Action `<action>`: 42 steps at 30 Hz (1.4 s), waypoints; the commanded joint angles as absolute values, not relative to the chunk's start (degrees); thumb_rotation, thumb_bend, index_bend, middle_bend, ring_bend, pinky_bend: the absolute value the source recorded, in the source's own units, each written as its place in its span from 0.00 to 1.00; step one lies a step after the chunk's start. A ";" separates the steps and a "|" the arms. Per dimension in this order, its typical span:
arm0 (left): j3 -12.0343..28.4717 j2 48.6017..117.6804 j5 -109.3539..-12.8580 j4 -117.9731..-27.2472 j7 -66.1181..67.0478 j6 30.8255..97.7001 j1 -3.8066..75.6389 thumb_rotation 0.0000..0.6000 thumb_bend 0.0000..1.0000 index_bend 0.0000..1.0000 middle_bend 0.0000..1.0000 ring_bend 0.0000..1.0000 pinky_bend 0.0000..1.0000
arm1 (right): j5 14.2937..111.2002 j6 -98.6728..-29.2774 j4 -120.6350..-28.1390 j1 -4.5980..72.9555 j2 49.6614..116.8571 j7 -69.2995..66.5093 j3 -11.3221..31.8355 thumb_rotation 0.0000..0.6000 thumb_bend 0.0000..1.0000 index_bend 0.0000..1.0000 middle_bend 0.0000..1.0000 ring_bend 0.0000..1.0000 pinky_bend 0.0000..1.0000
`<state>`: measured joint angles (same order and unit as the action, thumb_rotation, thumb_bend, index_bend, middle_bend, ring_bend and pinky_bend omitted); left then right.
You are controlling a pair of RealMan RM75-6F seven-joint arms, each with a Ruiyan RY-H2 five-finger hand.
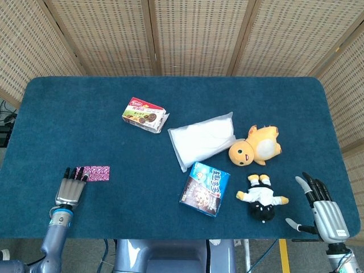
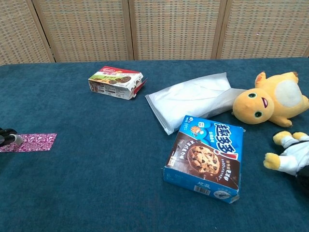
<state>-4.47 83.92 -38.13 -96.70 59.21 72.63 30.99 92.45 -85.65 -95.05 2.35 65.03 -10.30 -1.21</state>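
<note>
- A flat purple patterned packet point(image 1: 96, 172) lies on the blue table point(image 1: 57, 114), near its front left edge
- The left hand point(image 1: 70, 186) lies flat, fingers straight and close together, tips point(image 1: 75, 172) touching the packet's left end, holding nothing
- The right hand point(image 1: 323, 207) hovers above the table's right corner, fingers spread, empty

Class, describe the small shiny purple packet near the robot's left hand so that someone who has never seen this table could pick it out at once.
Start at the blue table and go to its near left corner, where the left hand lies. The purple packet lies flat at that hand's fingertips. It is the only thin, glittery purple thing, far from the boxes and toys.
</note>
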 commanded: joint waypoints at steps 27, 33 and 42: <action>-4.82 76.69 -39.63 -92.39 47.55 68.06 26.04 1.00 0.94 0.10 0.00 0.00 0.00 | 92.37 -86.43 -94.91 2.09 65.10 -10.58 -0.91 1.00 0.11 0.04 0.00 0.00 0.00; -1.84 73.05 -41.83 -97.36 44.12 68.82 26.66 1.00 0.93 0.10 0.00 0.00 0.00 | 92.13 -86.40 -94.67 2.10 65.16 -10.95 -0.77 1.00 0.10 0.04 0.00 0.00 0.00; -0.73 72.50 -39.92 -104.82 50.01 69.66 29.94 1.00 0.92 0.10 0.00 0.00 0.00 | 91.99 -86.38 -94.67 2.07 64.95 -11.39 -0.73 1.00 0.10 0.04 0.00 0.00 0.00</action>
<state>-0.73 72.00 -40.73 -103.70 48.48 69.33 29.09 92.00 -86.38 -94.67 2.07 64.95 -11.40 -0.73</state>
